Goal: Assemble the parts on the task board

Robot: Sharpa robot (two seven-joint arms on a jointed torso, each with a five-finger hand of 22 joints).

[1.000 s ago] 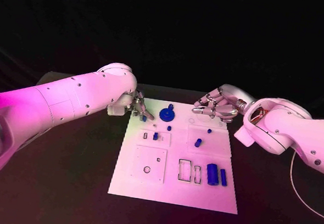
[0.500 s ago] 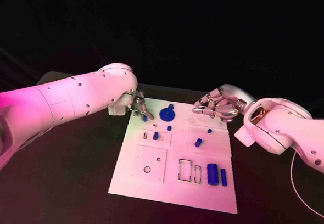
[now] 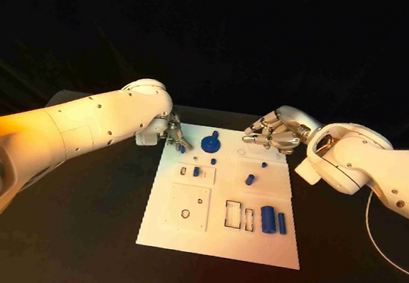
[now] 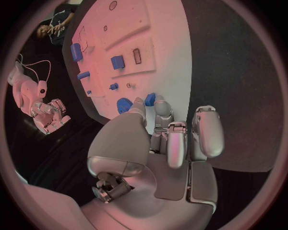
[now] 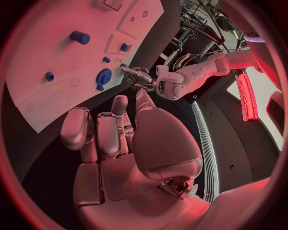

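The white task board (image 3: 215,237) lies in the middle of the table. My left hand (image 3: 173,135) hovers at its far left corner and holds thumb and a fingertip by a small blue part (image 4: 150,99), not yet gripped, right beside the blue gear (image 3: 210,144) that stands on the board. The same part shows below the fingertips (image 3: 182,148) in the head view. My right hand (image 3: 276,135) hangs over the far right corner, its fingers curled in with nothing in them (image 5: 111,132).
Small blue pegs (image 3: 196,171) (image 3: 250,180) stand in the board's middle. A thick blue cylinder (image 3: 268,220) and a thin blue bar (image 3: 281,223) lie near the right edge, beside rectangular slots (image 3: 234,215). A round hole (image 3: 186,214) sits in the left plate.
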